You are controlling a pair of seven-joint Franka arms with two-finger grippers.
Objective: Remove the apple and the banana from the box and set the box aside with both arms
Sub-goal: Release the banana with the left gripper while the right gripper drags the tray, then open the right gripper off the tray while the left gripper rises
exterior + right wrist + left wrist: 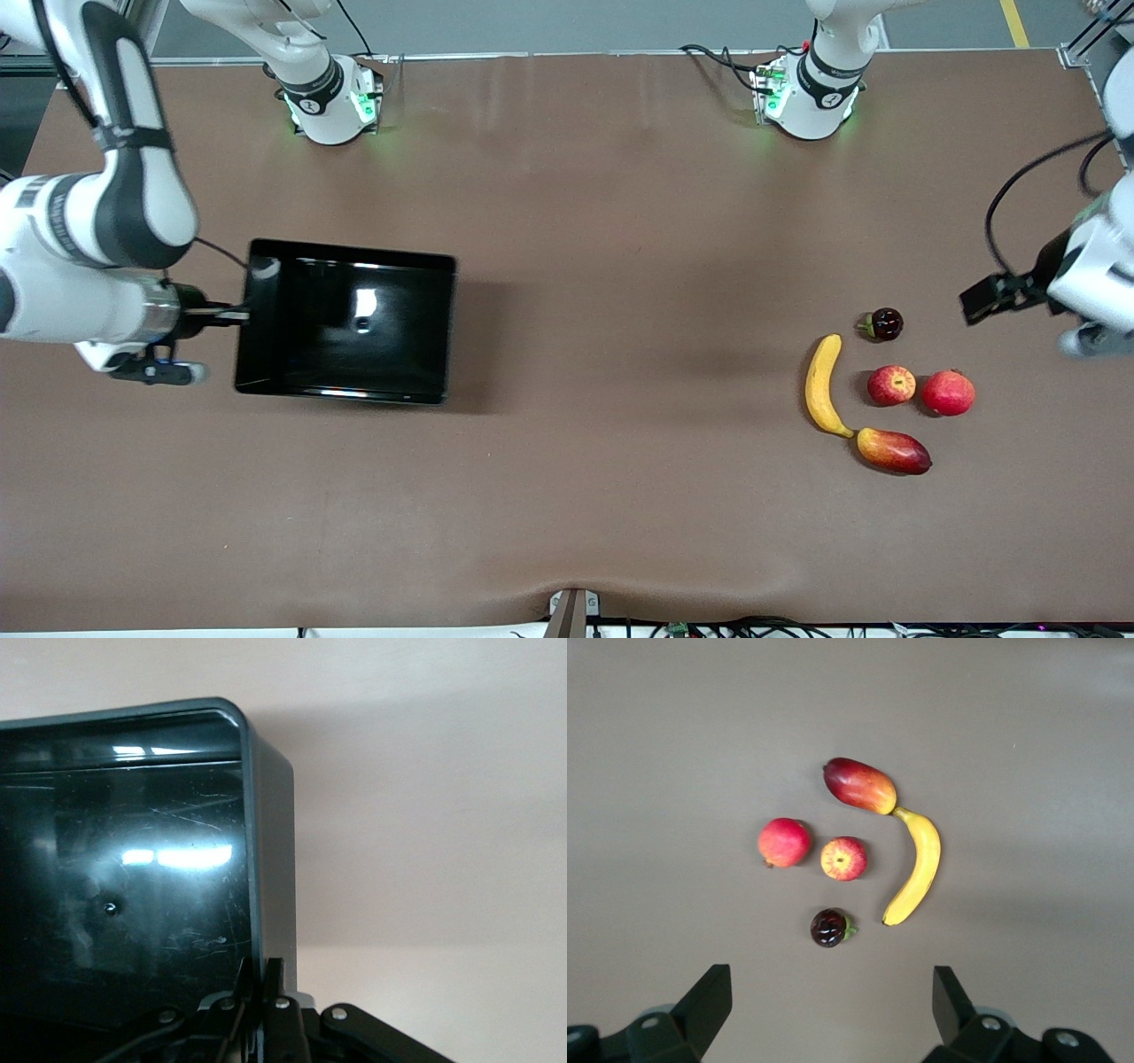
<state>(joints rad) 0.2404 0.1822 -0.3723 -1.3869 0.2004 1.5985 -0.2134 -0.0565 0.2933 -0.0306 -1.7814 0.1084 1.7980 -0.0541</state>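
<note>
The box (345, 323), a shallow glossy black bin, is held empty in the air over the right arm's end of the table. My right gripper (236, 313) is shut on the box's end wall (270, 859); in the right wrist view the right gripper (264, 970) has one finger inside the wall and one outside. The yellow banana (822, 385) and the small red apple (891, 385) lie side by side toward the left arm's end. My left gripper (1032, 297) hangs open and empty over the table beside them. In the left wrist view the banana (920, 864) and apple (844, 858) lie ahead of the left gripper (831, 988).
A red pomegranate (948, 392) lies beside the apple. A red-orange mango (893, 450) touches the banana's tip, nearer the front camera. A small dark round fruit (884, 324) sits farther from the camera than the apple. Bare brown table spreads between box and fruits.
</note>
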